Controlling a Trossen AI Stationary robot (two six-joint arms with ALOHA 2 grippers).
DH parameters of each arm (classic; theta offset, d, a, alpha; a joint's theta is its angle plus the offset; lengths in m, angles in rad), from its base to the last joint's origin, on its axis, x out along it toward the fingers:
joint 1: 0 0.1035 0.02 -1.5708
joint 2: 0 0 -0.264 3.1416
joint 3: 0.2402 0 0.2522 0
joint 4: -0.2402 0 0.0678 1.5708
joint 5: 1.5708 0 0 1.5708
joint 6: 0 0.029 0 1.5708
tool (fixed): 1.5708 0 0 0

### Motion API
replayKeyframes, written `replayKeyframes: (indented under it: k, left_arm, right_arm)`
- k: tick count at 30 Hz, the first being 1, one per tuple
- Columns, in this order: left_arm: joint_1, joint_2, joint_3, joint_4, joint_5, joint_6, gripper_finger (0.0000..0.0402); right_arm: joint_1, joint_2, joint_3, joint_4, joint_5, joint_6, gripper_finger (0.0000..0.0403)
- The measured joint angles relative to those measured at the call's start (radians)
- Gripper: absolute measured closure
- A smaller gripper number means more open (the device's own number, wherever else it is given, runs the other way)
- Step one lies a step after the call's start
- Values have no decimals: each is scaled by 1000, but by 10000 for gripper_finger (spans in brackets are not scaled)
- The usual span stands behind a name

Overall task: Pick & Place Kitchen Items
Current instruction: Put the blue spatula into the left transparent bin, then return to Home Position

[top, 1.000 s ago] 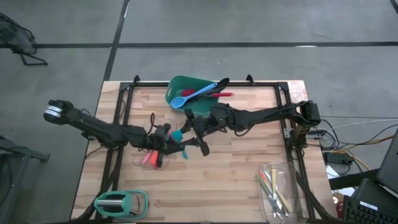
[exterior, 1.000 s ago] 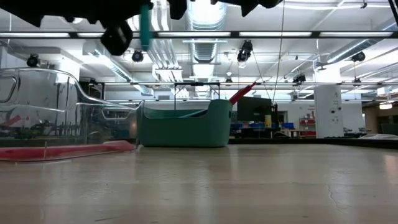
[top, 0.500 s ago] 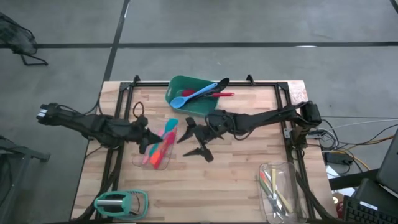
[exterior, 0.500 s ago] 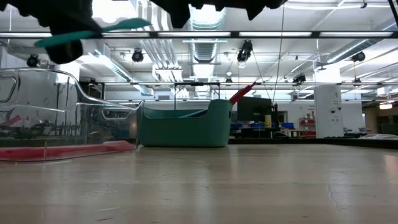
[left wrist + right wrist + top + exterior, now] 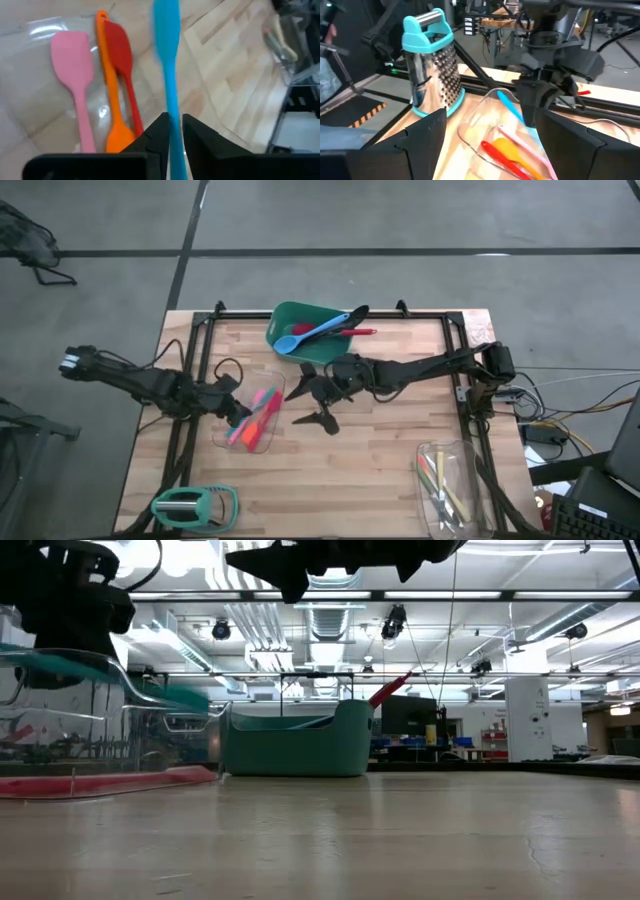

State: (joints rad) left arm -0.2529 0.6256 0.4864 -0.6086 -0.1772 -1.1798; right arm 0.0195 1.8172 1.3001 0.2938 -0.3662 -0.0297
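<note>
Now placing: teal spatula going into the clear tray.

High view: left claw (image 5: 236, 409) at the clear tray (image 5: 225, 442) on the worktop (image 5: 380, 470); right claw (image 5: 312, 402) splayed open, empty. Left wrist view: teal spatula (image 5: 167, 75) sits between barely parted fingers (image 5: 155, 135), above pink, orange, red utensils. Next, likely a full release. No readable writing.
</note>
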Motion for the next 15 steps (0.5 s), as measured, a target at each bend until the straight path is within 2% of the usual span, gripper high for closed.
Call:
replayKeyframes:
  k: [6,10,12,15]
  left_arm:
    - [0,30,-17,7,-21,53,307]
    - [1,32,-17,111,-78,157,280]
    - [1,36,-17,217,-125,239,279]
    - [3,61,-17,417,-172,404,296]
  right_arm:
    - [2,0,-1,-3,1,0,126]
    - [0,0,-1,-12,1,22,149]
    - [-1,0,-1,-17,2,27,175]
    - [-4,-1,-1,-22,0,26,240]
